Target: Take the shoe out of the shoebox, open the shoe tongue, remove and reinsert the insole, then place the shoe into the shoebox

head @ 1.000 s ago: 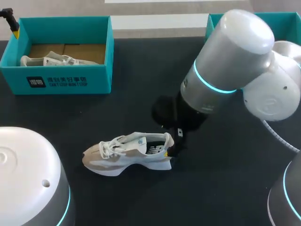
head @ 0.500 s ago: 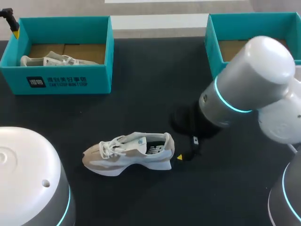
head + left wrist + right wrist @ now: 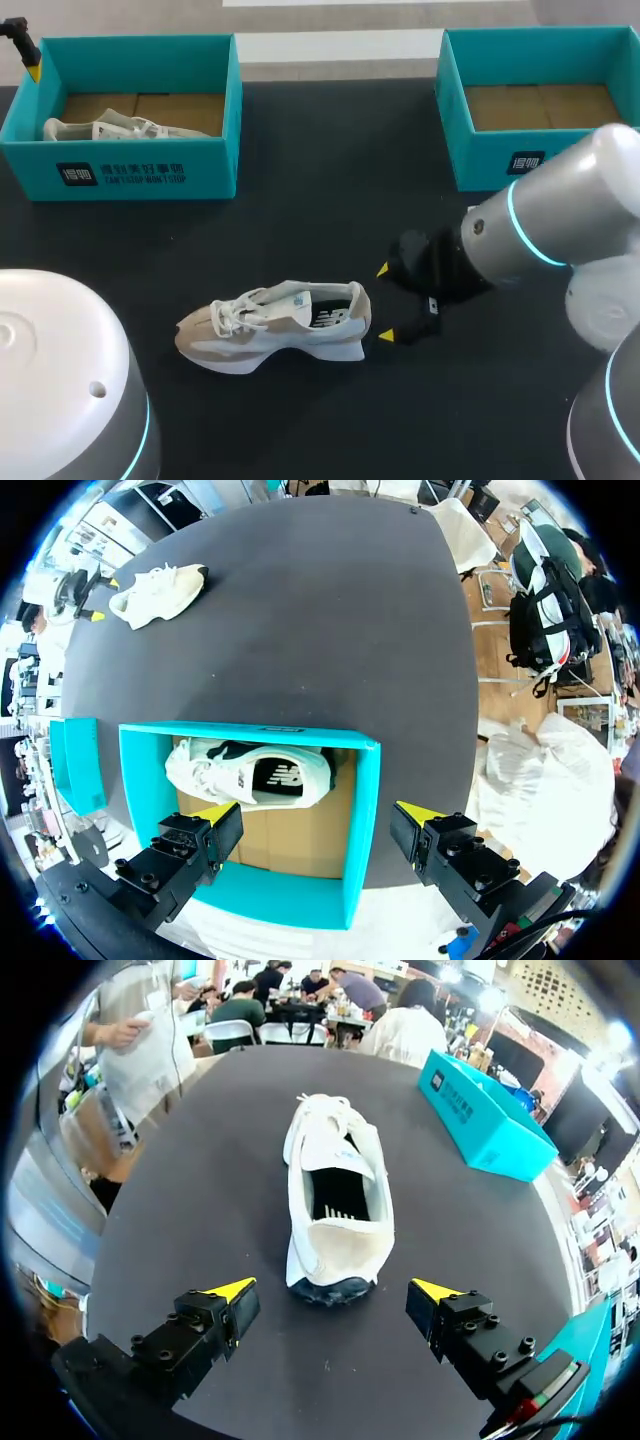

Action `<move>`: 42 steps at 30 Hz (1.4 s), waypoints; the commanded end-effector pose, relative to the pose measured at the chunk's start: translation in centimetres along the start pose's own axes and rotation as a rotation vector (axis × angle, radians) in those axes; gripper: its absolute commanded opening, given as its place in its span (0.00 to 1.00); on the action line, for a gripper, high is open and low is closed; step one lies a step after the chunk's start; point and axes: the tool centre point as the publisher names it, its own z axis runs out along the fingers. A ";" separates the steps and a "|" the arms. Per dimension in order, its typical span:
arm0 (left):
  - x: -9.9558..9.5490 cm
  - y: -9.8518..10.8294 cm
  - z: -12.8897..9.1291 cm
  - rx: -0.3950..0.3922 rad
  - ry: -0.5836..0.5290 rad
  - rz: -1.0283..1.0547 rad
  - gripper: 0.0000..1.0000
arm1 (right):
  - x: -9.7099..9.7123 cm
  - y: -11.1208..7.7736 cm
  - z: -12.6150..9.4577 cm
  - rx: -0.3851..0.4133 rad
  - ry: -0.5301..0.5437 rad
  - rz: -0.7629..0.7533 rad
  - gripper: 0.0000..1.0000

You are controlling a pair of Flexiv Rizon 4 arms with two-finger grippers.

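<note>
Right gripper stands spread wide — just beside the shoe.

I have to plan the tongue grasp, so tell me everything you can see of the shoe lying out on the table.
The shoe is a white and beige sneaker, mesh-like on top, with white laces, a thick white sole and a dark inside. It stands on its sole on the black table, toe pointing away from the right gripper, which sits just behind the heel with fingers open, not touching. Only the table touches it.
</note>
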 end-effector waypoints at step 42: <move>0.0 -0.1 0.0 -0.002 0.003 0.000 1.00 | -0.5 1.6 8.4 -0.312 0.090 0.070 1.00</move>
